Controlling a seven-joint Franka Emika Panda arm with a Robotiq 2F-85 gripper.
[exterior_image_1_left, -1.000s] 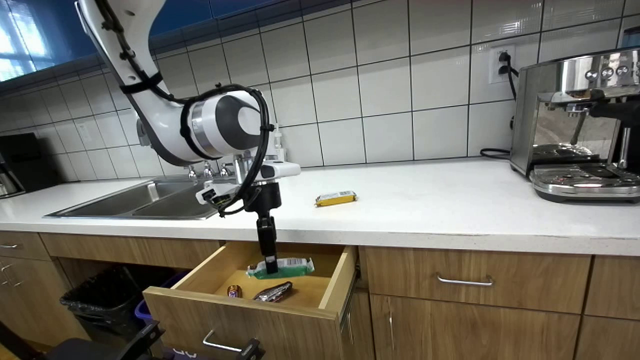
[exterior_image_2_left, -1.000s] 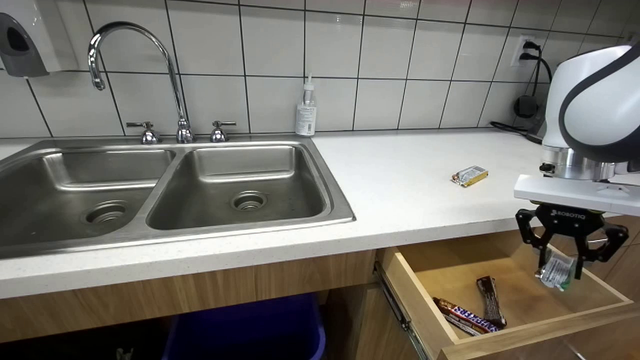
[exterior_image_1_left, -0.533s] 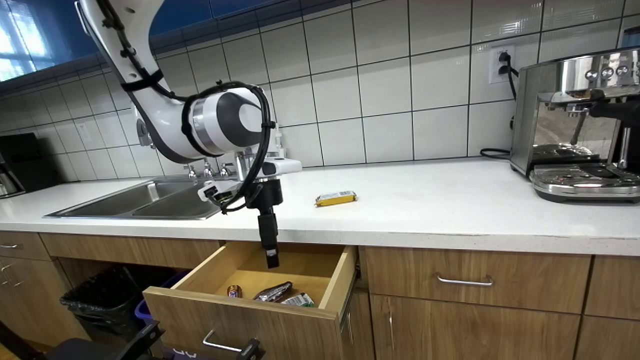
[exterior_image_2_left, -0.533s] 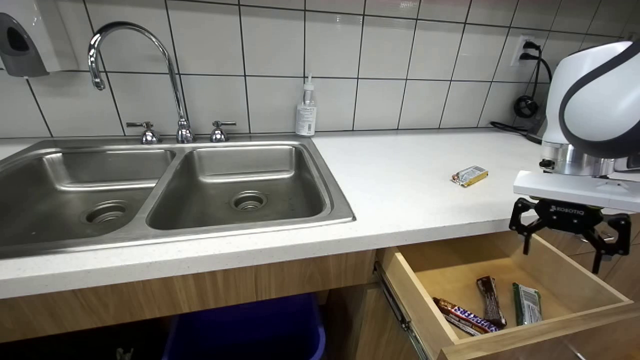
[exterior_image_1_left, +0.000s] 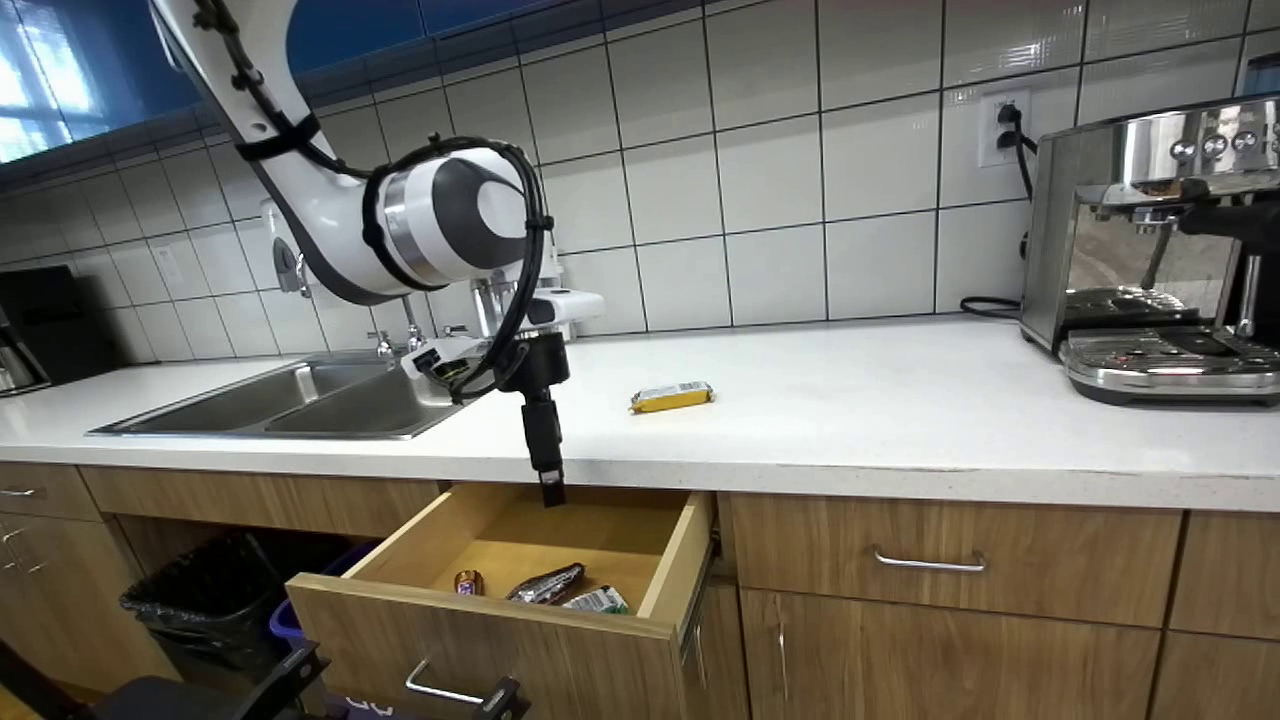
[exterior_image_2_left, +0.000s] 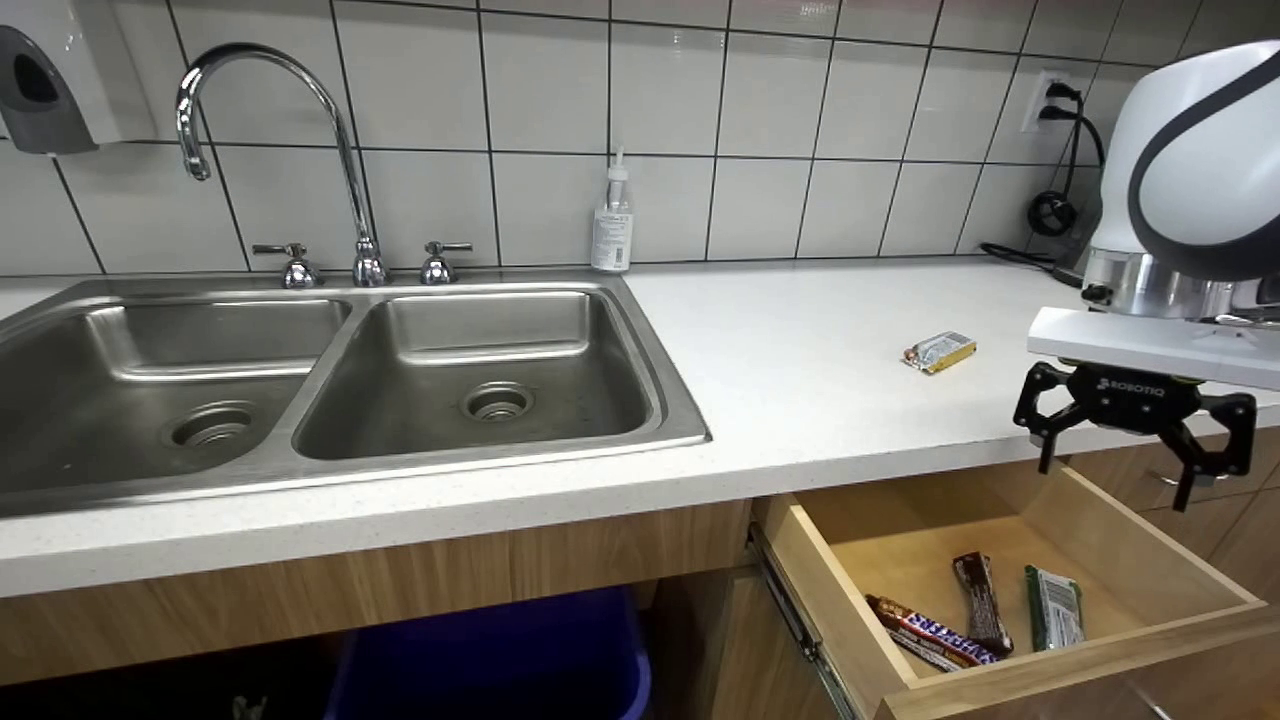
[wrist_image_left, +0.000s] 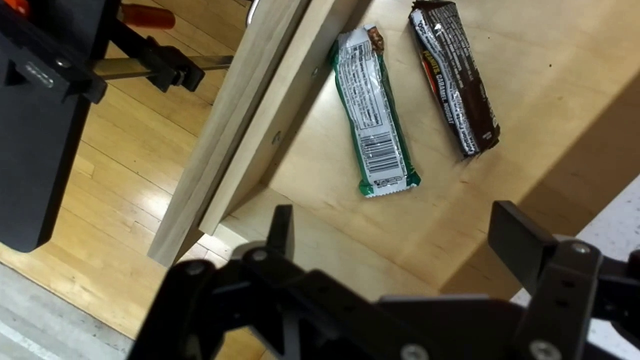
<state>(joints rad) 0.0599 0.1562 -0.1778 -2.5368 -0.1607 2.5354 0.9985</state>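
My gripper (exterior_image_2_left: 1113, 483) stands open above the pulled-out wooden drawer (exterior_image_2_left: 1090, 663), with nothing between its fingers. In the wrist view, a green-and-white wrapped bar (wrist_image_left: 375, 115) lies on the drawer floor near the front wall, apart from the fingers (wrist_image_left: 281, 227). Beside it is a dark brown bar (wrist_image_left: 455, 75). A Snickers bar (exterior_image_2_left: 930, 635) rests along the drawer's side in an exterior view, seen only by its end in an exterior view as a small wrapper (exterior_image_1_left: 468, 582). On the white counter, behind the drawer, lies a yellow bar (exterior_image_1_left: 672, 397), visible in both exterior views.
A double steel sink (exterior_image_2_left: 330, 385) with a tall faucet (exterior_image_2_left: 350, 170) is set into the counter. A bottle (exterior_image_2_left: 612, 225) stands behind it. An espresso machine (exterior_image_1_left: 1050, 240) stands on the counter. A blue bin (exterior_image_2_left: 500, 660) and a black-lined bin (exterior_image_1_left: 215, 610) sit below.
The gripper has opened and let go of the green-and-white bar, which dropped from between the fingers onto the drawer floor. The arm has then risen, clear of the drawer's contents.
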